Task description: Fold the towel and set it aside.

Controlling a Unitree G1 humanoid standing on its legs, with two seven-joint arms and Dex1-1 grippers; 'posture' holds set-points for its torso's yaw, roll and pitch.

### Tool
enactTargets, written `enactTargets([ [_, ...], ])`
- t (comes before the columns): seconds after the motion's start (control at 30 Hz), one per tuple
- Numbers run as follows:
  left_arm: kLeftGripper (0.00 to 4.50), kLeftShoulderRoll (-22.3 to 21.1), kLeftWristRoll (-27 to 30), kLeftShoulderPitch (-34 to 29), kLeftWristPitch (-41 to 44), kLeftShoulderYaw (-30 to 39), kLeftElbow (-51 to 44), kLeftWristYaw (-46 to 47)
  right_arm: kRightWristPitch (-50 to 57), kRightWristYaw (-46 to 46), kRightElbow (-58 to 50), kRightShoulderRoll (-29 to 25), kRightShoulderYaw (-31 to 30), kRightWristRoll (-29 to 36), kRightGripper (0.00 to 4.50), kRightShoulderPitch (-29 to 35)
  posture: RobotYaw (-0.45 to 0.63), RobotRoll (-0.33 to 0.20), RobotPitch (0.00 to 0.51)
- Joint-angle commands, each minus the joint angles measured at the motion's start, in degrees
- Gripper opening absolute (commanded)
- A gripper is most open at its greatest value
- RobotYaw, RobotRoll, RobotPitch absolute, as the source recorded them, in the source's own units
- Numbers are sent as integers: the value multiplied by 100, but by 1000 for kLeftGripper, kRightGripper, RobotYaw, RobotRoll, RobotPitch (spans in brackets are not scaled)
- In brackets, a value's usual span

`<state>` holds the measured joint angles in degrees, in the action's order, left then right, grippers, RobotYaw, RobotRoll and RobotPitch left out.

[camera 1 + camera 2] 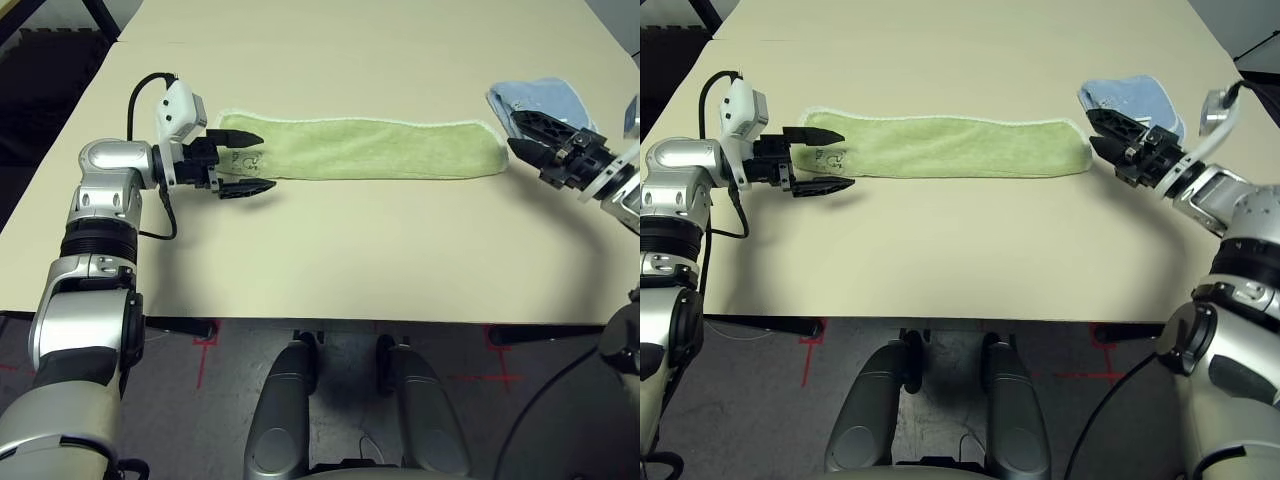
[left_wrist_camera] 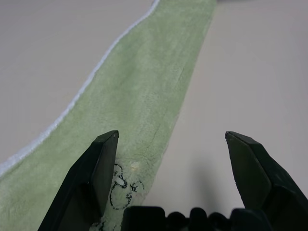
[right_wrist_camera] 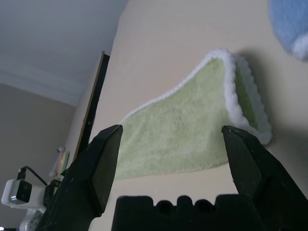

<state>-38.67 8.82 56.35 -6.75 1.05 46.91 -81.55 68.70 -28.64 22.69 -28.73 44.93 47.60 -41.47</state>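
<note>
Towel [image 1: 370, 150] is already a long narrow strip, looks folded once lengthwise, lying flat across the middle of the surface [image 1: 330, 260], parallel to the near edge, toward the far half. Embroidered end sits at my left gripper [image 1: 240, 162], plain end at my right gripper [image 1: 1108, 138].

Left fingers [image 2: 98, 168] wide, straddling the towel's end corner, not closed on it. Right fingers [image 3: 103, 159] wide too, just off the other end, holding nothing.

My read: one fold done, end-to-end folds and set-aside still left. Nothing gripped yet.

Small blue folded towel [image 1: 545, 100] sits near the right edge of the surface, just behind my right gripper; keep clear of it.

Surface is plain beige, matte, otherwise bare. Dark floor with red tape marks [image 1: 205, 345] below the near edge.
</note>
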Motion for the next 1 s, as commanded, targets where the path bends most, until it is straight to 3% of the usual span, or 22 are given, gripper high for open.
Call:
enactTargets([
  [0.03, 4481, 14, 19, -130, 65, -79, -188, -69, 311, 649, -546, 216, 374, 403, 4491, 232, 15, 0, 284],
  [0.17, 4481, 25, 30, -126, 117, -78, -255, -68, 207, 1137, -623, 366, 489, 532, 4491, 304, 16, 0, 284],
  [0.57, 4481, 11, 52, -119, 229, -77, -412, -75, -534, 1617, 230, 394, 10, 416, 4491, -80, 27, 0, 282],
  [1.0, 4481, -24, 97, -239, 416, -70, -726, -86, 16, 2341, -1097, 551, 604, 1646, 4491, 811, 16, 0, 283],
])
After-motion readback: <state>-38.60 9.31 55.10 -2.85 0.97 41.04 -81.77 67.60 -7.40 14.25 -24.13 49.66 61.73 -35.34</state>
